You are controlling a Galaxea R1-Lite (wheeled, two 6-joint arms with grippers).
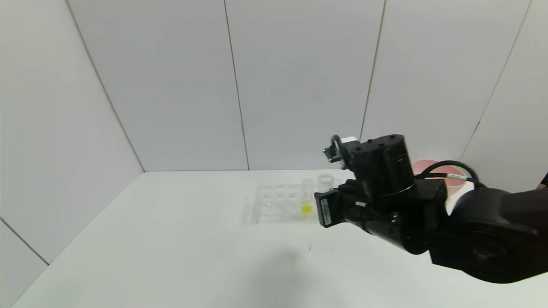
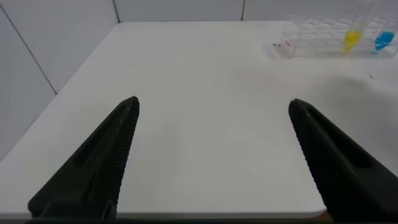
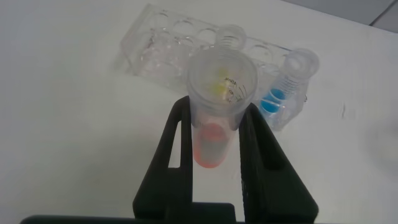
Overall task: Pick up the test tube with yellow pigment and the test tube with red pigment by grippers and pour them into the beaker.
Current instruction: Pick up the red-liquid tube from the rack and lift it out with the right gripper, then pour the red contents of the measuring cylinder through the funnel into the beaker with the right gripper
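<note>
Right gripper (image 3: 217, 146) clamped on the test tube with red pigment (image 3: 217, 106), lifted above the rack (image 1: 278, 201). Test tube with yellow pigment (image 1: 307, 196) upright in the rack, at nine o'clock of that gripper. Beaker (image 1: 325, 182) off to the right, at three. Left gripper (image 2: 214, 155) spread apart over the table (image 2: 186, 93).
</note>
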